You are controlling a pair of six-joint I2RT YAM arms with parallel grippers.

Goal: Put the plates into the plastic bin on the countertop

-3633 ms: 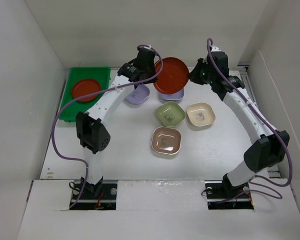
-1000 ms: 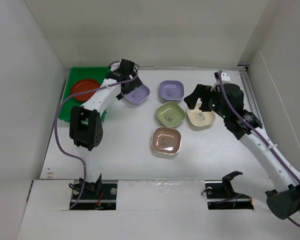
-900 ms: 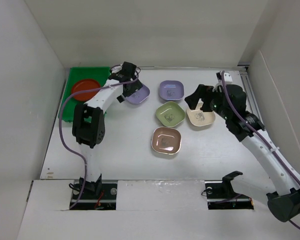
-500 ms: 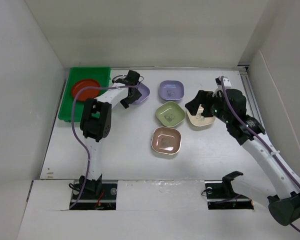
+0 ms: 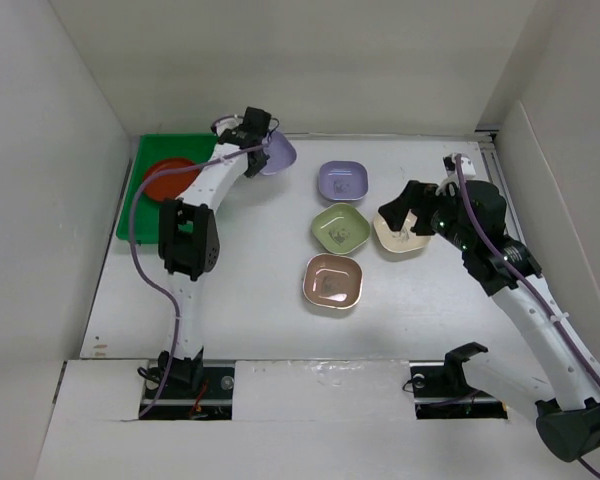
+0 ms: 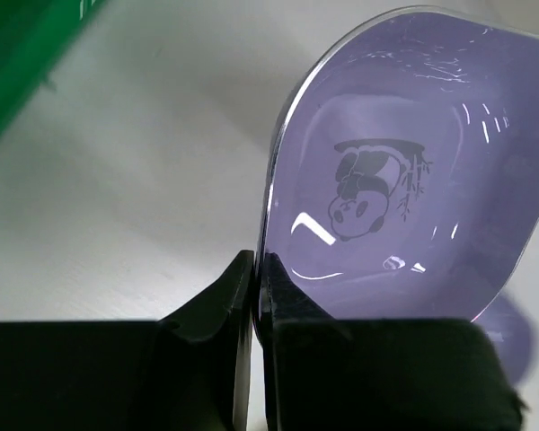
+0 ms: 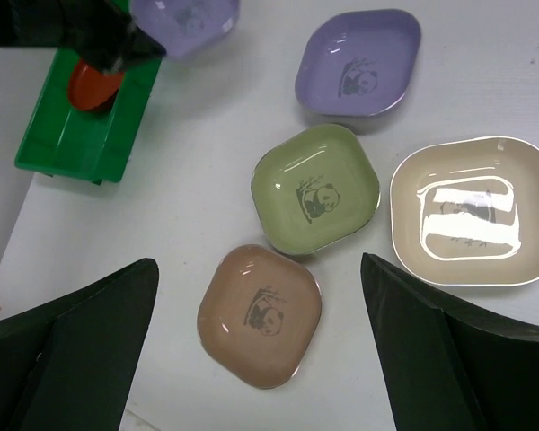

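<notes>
left pincer [image 6: 256, 269] – clamped on lavender plate [image 6: 404, 180] rim | right pincer [image 7: 258, 296] – spread wide, near cream plate [image 7: 472, 211]

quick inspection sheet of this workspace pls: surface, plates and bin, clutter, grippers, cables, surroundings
Surface: white countertop, four plates lying loose on it.
Job's things: green bin at far left holds a red plate; loose lavender plate, green plate, cream plate and tan plate lie outside it; held lavender plate is tilted beside the bin.
Clutter: nothing seen.
Grippers: left gripper shut on the held lavender plate's rim; right gripper open near the cream plate.
Cables: purple cables along both arms.
Surroundings: white walls.
</notes>
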